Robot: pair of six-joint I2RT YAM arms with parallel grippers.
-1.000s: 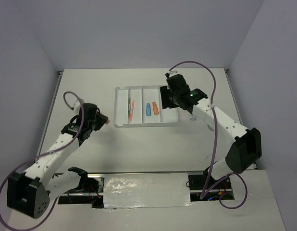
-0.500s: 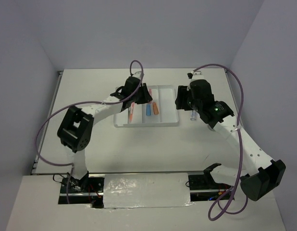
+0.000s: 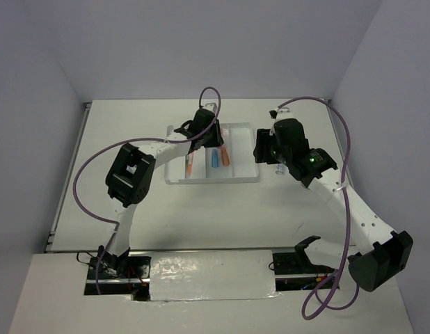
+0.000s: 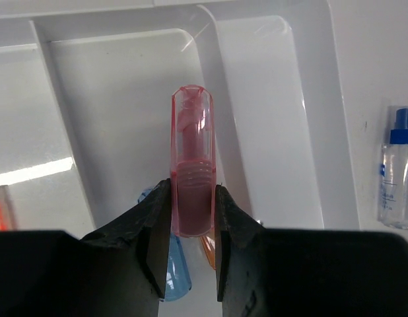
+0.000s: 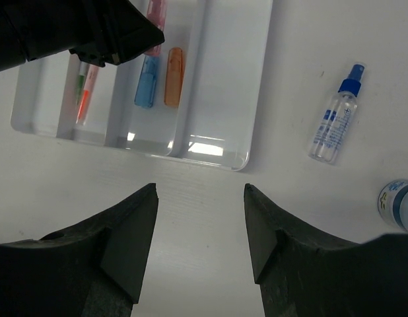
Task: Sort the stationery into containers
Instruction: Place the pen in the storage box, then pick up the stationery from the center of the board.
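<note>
**A:** Which step is this?

**B:** Placing. The left fingers (image 4: 158, 238) are clamped on the pink capsule (image 4: 192, 178). It hangs over the tray (image 5: 230, 99), above the third slot from the left, just far of the blue capsule (image 5: 146, 82) and orange capsule (image 5: 173, 77).

**A:** And next?

**B:** I'd lower it and part the fingers so it lies flat. I can't tell whether it already touches the floor.

**A:** The other arm?

**B:** The right fingers (image 5: 128, 244) stand apart, holding nothing, over the desk (image 5: 191, 198). The bottle (image 5: 335, 122) lies right of the tray and is probably its target.

**A:** Materials?

**B:** The pink capsule is translucent, smooth plastic, round-ended, with a ribbed core, so it may roll. The tray is glossy white with raised dividers. The bottle is clear and slim with a blue spray cap.
</note>
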